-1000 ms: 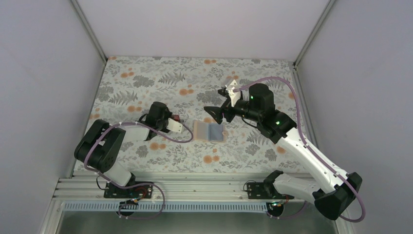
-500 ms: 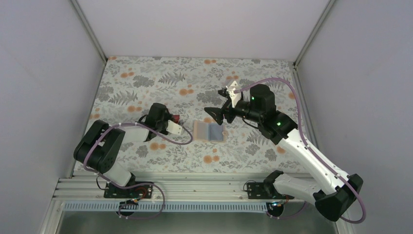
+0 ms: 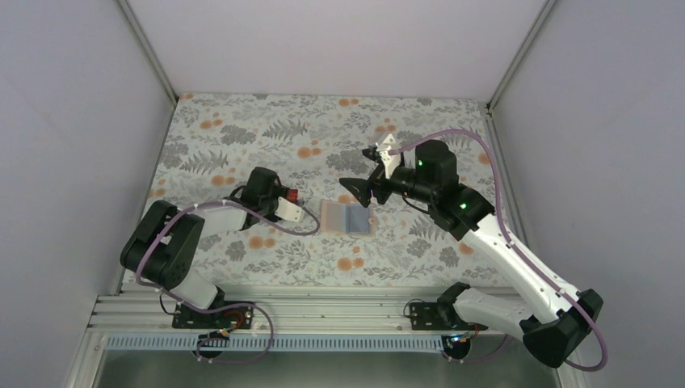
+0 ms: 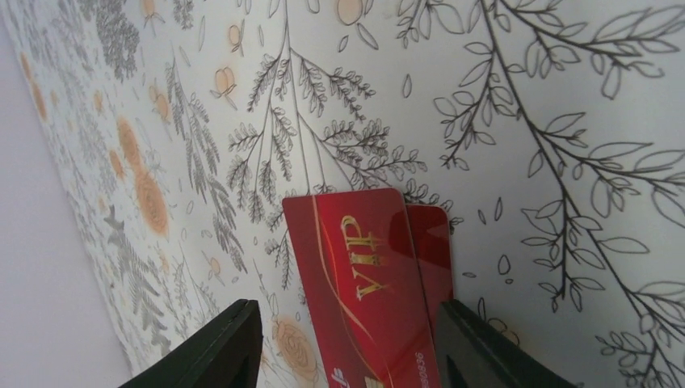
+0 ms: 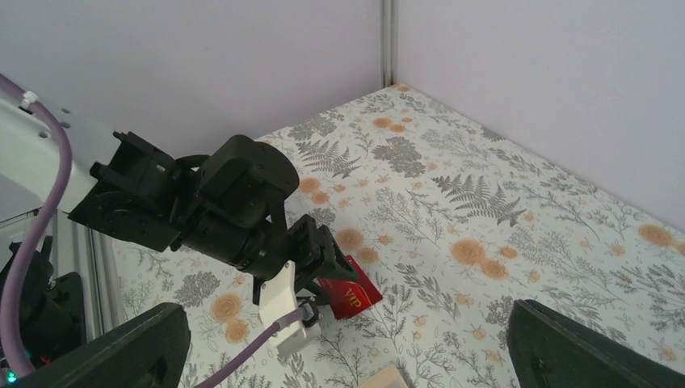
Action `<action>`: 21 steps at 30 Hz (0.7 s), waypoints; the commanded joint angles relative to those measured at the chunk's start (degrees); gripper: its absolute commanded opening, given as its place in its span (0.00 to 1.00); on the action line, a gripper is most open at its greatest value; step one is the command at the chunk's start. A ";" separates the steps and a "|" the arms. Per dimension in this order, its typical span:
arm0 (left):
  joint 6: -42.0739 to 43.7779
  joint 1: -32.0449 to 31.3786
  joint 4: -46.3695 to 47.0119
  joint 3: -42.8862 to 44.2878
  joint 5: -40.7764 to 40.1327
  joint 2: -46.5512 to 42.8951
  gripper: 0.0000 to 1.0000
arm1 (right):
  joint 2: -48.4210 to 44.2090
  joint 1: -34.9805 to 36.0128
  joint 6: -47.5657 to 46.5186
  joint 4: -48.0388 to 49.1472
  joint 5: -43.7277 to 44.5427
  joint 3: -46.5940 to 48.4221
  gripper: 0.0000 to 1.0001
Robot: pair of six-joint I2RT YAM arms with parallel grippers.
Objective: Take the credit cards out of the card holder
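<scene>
Two red credit cards lie overlapped on the floral cloth. The top one, marked VIP [image 4: 363, 283], partly covers the other [image 4: 432, 242]. My left gripper [image 4: 347, 360] is open, with a finger on each side of the cards and a gap to the left finger [image 4: 214, 347]. From above, the red cards [image 3: 292, 195] show at the left gripper's [image 3: 284, 196] tip. The card holder [image 3: 347, 217] lies opened flat, its tan panel on the left and its blue-grey panel on the right. My right gripper [image 3: 361, 171] hovers wide open just behind it. Its view takes in the red card [image 5: 353, 296] and a tan corner of the holder [image 5: 394, 378].
Grey walls enclose the floral cloth [image 3: 242, 145] on the left, back and right. An aluminium rail [image 3: 323, 311] runs along the near edge by the arm bases. A purple cable [image 3: 266, 222] loops beside the left wrist.
The left jaws have gone from shut to open, releasing the red card onto the other one, and more red now shows at the tip. The right arm has stayed put.
</scene>
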 commanded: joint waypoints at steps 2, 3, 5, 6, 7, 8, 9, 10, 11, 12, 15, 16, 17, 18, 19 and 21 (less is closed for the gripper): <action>-0.42 0.64 -10.43 2.73 1.51 -3.06 0.60 | 2.49 -0.94 4.19 -1.72 3.35 1.42 0.99; -1.09 0.75 -12.15 3.50 1.95 -3.69 0.62 | 3.64 -1.36 5.53 -2.63 4.41 1.95 0.99; -3.81 1.16 -15.17 5.07 2.89 -5.51 0.63 | 6.31 -2.84 8.79 -4.48 6.75 2.61 0.99; -6.17 1.38 -16.45 5.96 3.67 -6.45 0.63 | 7.70 -3.79 10.52 -5.34 7.32 2.55 0.99; -9.84 1.64 -17.57 7.40 4.59 -7.29 0.63 | 9.16 -4.85 12.04 -6.12 7.58 2.14 0.99; -13.84 1.89 -19.32 9.16 5.79 -8.14 0.63 | 10.76 -5.85 13.67 -6.73 7.72 1.35 0.99; -18.87 1.92 -21.49 11.07 7.15 -9.04 0.63 | 12.13 -6.80 15.07 -7.23 7.57 0.31 0.99; -23.81 2.02 -23.87 13.45 9.06 -9.81 0.63 | 13.59 -7.64 16.33 -7.35 7.03 -1.13 0.99; -29.99 2.22 -26.37 15.79 11.66 -10.64 0.64 | 14.81 -8.31 17.52 -7.22 6.76 -2.64 0.99; -36.11 2.46 -28.73 18.12 14.70 -11.19 0.66 | 16.16 -8.60 18.53 -7.05 7.02 -4.30 0.99; -52.12 2.97 -36.30 24.09 24.90 -11.19 0.74 | 20.91 -8.78 20.40 -7.33 9.74 -8.13 0.98; -55.83 3.00 -38.60 25.75 28.07 -10.17 0.76 | 22.25 -8.78 20.52 -6.97 9.25 -9.04 0.98; -58.50 2.99 -40.76 27.15 31.91 -8.81 0.77 | 23.50 -8.78 20.79 -6.49 8.69 -9.96 0.97; -60.18 2.98 -42.40 28.61 33.83 -7.40 0.79 | 24.79 -8.78 21.21 -5.88 8.35 -10.79 0.94; -62.00 3.04 -43.15 29.12 34.51 -5.92 0.80 | 26.12 -8.71 21.51 -5.64 8.50 -11.26 0.92; -65.74 3.00 -43.24 29.28 34.68 -3.18 0.82 | 28.69 -8.46 21.77 -5.58 8.40 -11.73 0.85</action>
